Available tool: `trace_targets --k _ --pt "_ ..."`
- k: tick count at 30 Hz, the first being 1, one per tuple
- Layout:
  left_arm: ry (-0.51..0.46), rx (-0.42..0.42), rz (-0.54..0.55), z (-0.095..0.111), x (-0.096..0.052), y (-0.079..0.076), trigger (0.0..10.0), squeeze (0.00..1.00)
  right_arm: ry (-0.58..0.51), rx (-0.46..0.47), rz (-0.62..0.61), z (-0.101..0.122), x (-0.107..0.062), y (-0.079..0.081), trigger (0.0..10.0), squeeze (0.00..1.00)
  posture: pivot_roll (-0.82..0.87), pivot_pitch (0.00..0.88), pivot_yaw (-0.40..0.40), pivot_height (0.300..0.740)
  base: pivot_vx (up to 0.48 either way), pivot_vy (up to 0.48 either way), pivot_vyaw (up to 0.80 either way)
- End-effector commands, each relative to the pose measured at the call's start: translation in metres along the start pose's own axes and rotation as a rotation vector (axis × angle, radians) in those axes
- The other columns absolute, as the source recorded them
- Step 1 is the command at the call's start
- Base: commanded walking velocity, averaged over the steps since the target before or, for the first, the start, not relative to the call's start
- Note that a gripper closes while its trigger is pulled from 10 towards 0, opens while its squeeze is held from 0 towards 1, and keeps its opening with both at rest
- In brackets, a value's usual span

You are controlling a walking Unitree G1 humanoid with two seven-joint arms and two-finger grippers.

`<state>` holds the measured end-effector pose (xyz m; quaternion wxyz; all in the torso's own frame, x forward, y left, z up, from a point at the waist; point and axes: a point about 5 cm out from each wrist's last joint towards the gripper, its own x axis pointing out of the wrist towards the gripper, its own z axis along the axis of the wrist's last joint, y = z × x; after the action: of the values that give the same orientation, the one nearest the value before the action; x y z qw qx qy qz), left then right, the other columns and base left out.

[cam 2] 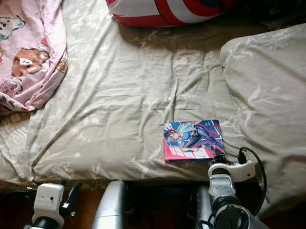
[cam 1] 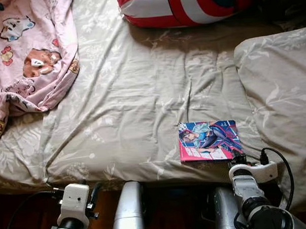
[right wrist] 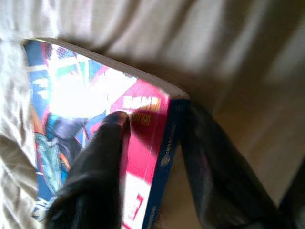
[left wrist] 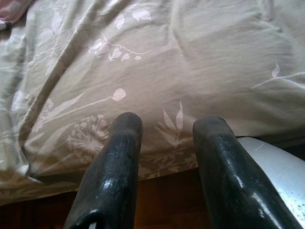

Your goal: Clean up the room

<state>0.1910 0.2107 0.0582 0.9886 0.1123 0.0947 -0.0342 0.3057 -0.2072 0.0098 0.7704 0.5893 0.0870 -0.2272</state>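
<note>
Little tidying appears done: the comic book (cam 1: 210, 140) lies on the bed (cam 1: 142, 105), lower right of the frame, straddled at its edge by the right pincer (right wrist: 152, 143), not yet lifted. The left pincer (left wrist: 167, 143) hangs released.

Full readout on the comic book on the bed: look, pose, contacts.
The thin paperback comic book with a glossy pink-and-blue illustrated cover lies flat and closed, cover up, on the beige leaf-print bedsheet near the bed's front edge, beside the matching beige pillow. It has a blue spine and pale page edges. The right gripper straddles its spine corner: one black finger rests on the cover, the other lies beside the spine on the sheet.
</note>
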Motion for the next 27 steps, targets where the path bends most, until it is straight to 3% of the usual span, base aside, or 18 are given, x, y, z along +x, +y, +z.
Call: trace_targets --k 1,7,16,23,24,25,27 --pt "0.059 0.010 0.004 -0.013 -0.007 0.001 10.0 0.00 0.006 0.013 -0.061 -0.005 -0.007 -0.018 10.0 0.97 0.34 0.409 0.105 0.639 0.000 0.000 0.00" --pt "0.054 0.007 0.004 -0.013 -0.003 0.000 10.0 0.00 -0.001 0.006 -0.091 -0.004 -0.009 -0.024 10.0 1.00 0.33 0.398 0.104 0.639 0.000 0.000 0.00" --pt "0.051 0.006 0.000 -0.014 0.001 0.000 10.0 0.00 -0.003 -0.045 -0.016 0.003 -0.001 -0.005 10.0 1.00 0.31 0.390 0.100 0.639 0.000 0.000 0.00" --pt "0.053 0.000 0.000 -0.016 0.007 -0.003 10.0 0.00 0.000 -0.060 -0.052 0.001 -0.005 -0.016 10.0 1.00 0.31 0.373 0.096 0.639 0.000 0.000 0.00" --pt "0.052 0.000 0.001 -0.016 0.007 -0.003 10.0 0.00 -0.001 -0.061 -0.056 0.001 -0.006 -0.018 10.0 0.43 0.31 0.373 0.096 0.639 0.000 0.000 0.00" --pt "0.053 -0.001 0.001 -0.017 0.008 -0.002 10.0 0.00 -0.004 -0.066 -0.067 0.002 -0.008 -0.023 10.0 0.00 0.30 0.367 0.094 0.639 0.000 0.000 0.00" --pt "0.055 -0.001 0.000 -0.018 0.010 -0.002 10.0 0.00 -0.007 -0.080 -0.089 0.003 -0.011 -0.031 10.0 0.00 0.29 0.357 0.088 0.639 0.000 0.000 0.00"
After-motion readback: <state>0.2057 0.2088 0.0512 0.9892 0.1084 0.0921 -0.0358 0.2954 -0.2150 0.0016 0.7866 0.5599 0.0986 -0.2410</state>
